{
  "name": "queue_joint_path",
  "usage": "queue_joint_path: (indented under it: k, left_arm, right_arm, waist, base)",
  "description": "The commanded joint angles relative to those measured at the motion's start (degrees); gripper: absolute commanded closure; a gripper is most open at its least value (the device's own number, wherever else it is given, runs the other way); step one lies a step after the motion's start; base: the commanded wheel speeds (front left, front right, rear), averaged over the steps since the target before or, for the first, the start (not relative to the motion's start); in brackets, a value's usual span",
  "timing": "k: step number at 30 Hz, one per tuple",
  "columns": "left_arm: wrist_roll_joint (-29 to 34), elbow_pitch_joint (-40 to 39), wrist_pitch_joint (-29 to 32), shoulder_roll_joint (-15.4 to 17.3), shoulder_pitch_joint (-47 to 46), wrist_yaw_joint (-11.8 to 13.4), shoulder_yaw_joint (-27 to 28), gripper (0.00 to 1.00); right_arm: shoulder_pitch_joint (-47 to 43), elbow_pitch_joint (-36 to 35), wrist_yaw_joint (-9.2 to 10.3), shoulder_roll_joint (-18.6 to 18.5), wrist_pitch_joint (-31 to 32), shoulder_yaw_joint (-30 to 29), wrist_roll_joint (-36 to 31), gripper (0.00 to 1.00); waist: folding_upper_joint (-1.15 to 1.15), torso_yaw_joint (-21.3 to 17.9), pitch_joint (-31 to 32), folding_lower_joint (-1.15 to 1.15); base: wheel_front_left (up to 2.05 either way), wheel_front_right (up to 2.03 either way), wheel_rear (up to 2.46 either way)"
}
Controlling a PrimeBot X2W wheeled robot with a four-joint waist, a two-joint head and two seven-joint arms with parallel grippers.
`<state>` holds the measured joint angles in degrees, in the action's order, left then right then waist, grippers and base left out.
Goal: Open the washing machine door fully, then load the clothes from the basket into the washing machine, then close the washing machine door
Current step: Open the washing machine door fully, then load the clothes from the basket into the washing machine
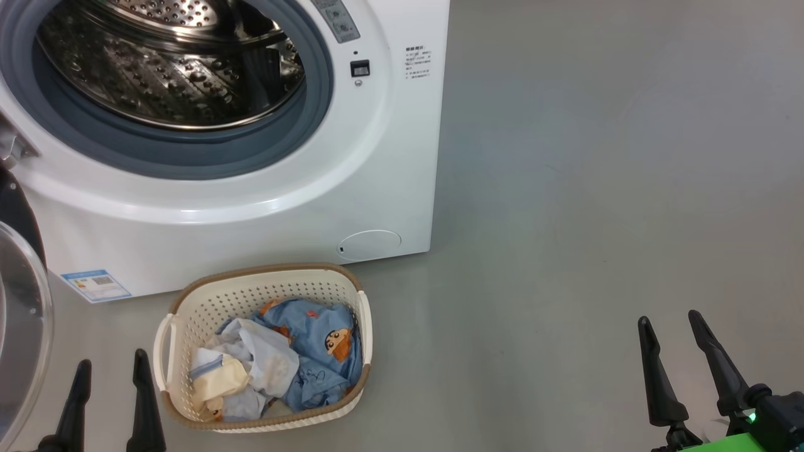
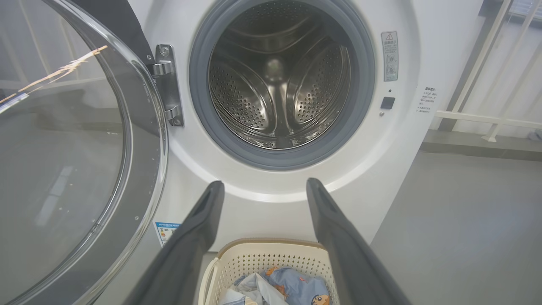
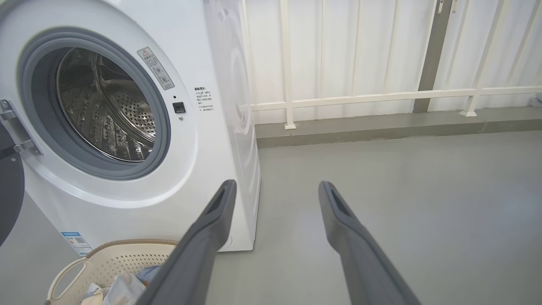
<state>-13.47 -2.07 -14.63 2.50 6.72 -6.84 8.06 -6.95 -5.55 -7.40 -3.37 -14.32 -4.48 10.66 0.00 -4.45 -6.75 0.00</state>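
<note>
Squarely ahead stands the washing machine (image 1: 251, 207), the washing machine door (image 2: 63, 148) swung wide on the left. Just before it on the floor (image 1: 565, 251) sits the basket (image 1: 251, 295), holding the clothes (image 1: 314, 351). The left pincer (image 1: 112, 361) and right pincer (image 1: 669, 319) hover spread, empty.

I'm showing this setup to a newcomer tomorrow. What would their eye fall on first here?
The washing machine stands at the head view's upper left, steel drum gaping empty, the washing machine door swung wide on its left. Before it on the grey floor sits the basket, heaped with the clothes, light-blue cartoon print among pale pieces. The left hand beside the basket and the right hand over the floor are open and empty.
</note>
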Motion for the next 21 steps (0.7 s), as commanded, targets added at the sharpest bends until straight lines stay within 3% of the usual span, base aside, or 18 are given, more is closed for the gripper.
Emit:
queue_joint_path:
  k: [1,21]
  left_arm:
    - [0.34,-1.23,-0.37,0.41,-0.37,0.00,2.14,0.00]
    - [-1.88,0.03,-0.37,0.38,1.00,0.78,1.46,0.00]
  right_arm:
    - [1.10,-1.42,-0.09,-0.29,-0.68,1.31,0.20,0.00]
    - [0.35,0.16,-0.09,-1.17,-0.68,1.54,0.11,0.00]
  waist:
    - [0.00,0.07,0.05,0.00]
    - [0.00,3.89,2.34,0.00]
  base:
    - [0.00,0.00,0.00]
    - [0.00,0.00,0.00]
